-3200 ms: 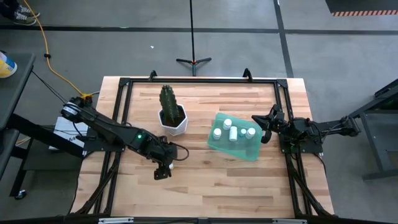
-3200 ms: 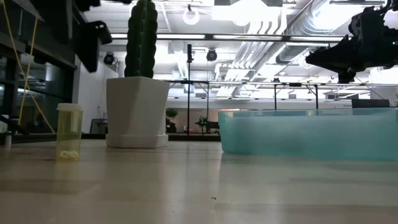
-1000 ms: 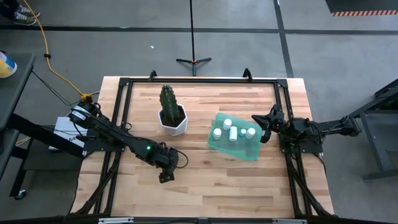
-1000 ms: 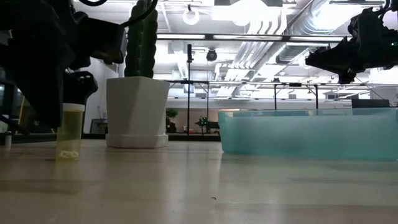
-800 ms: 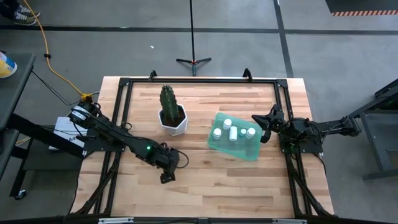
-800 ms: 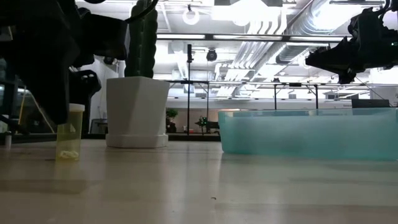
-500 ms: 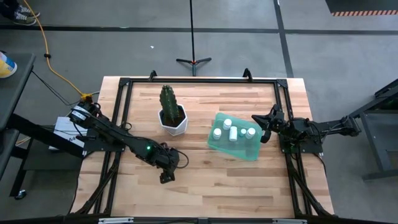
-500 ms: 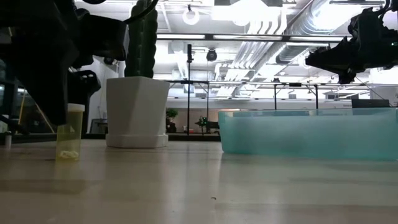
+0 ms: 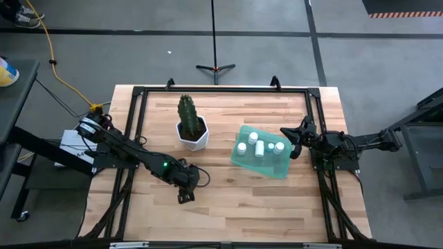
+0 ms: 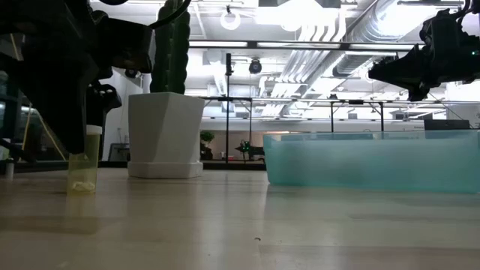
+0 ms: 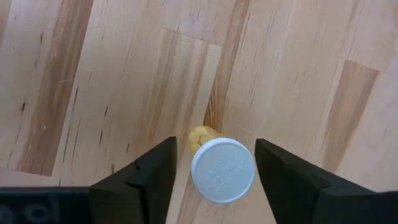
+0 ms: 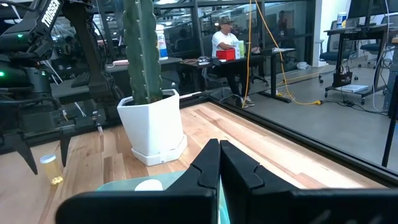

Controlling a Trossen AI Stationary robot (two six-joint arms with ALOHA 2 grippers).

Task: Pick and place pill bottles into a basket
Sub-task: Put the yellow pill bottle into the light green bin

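Note:
A small translucent yellow pill bottle (image 10: 84,163) with a white cap (image 11: 222,169) stands upright on its base on the table, near the left-centre. My left gripper (image 11: 216,144) points down over it, open, with one finger on each side of the cap; a narrow gap shows at least on one side. In the high view the left gripper (image 9: 185,196) hides the bottle. The teal basket (image 9: 277,168) lies at the right and holds several white-capped bottles (image 9: 259,146). My right gripper (image 9: 296,140) is shut and empty, raised beside the basket's right edge.
A white faceted pot with a cactus (image 9: 192,135) stands between the left gripper and the table's far edge, left of the basket. Black frame rails (image 9: 135,124) run along the table's edges. In the right wrist view a person (image 12: 225,38) sits at a desk in the room beyond.
My left gripper has moved well down, settling around the bottle's cap. The bottle stays where it stood.

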